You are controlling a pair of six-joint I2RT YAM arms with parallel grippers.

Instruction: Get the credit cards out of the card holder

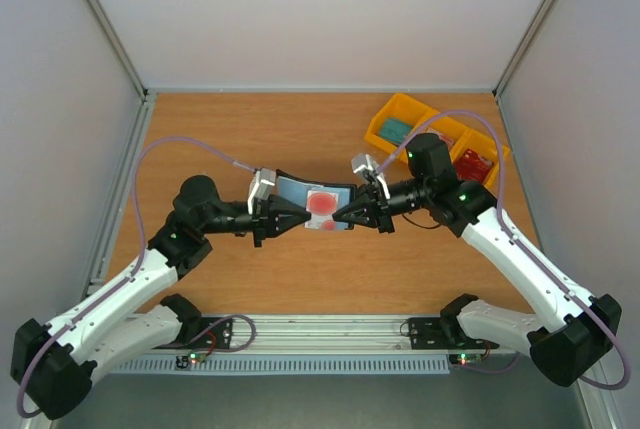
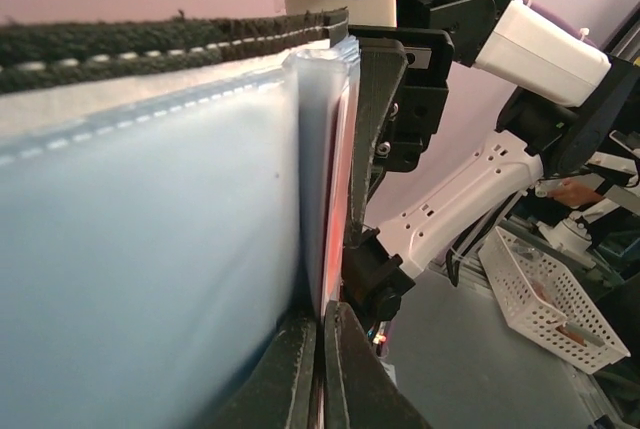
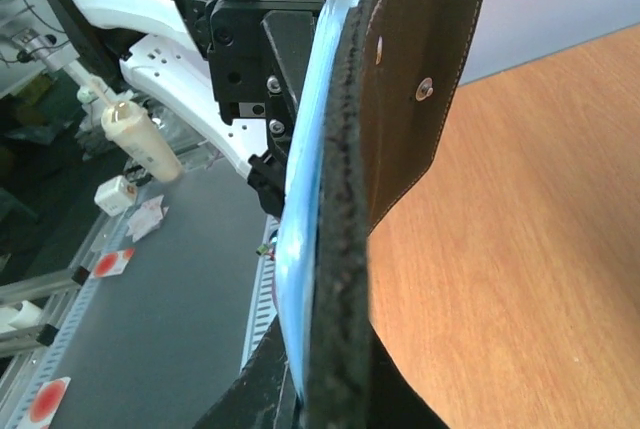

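Clamping card holder (image 1: 295,190): right end effector; pinching red card: left end effector (image 1: 300,214); wooden table (image 1: 250,139), white walls (image 1: 300,19).

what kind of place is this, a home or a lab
Most likely a robotics lab cell: a wooden table walled by plain white panels, left arm and right arm bolted to a metal rail, a yellow parts tray.

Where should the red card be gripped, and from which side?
Probably its edge nearest the left gripper, pinched across the flat faces from the left: the left gripper is on the red card there, while the right gripper clamps the card holder.
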